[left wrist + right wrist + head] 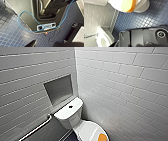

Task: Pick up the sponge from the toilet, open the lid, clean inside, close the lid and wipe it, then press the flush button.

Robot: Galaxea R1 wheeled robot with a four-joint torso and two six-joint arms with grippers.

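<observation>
The white toilet stands in the corner of the tiled room, its tank against the wall with the niche. The flush button is a small dark dot in the middle of the tank top. The lid is down. The orange sponge lies on the lid's near end, with nothing touching it. In the right wrist view the sponge lies on the white lid, above the blue floor and well away from the arm. Both grippers are open and hold nothing.
A metal grab bar runs along the left wall beside the tank. A recessed niche sits above it. White tiled walls close in on both sides. The left wrist view has blue mosaic floor, my base and a loose blue cable.
</observation>
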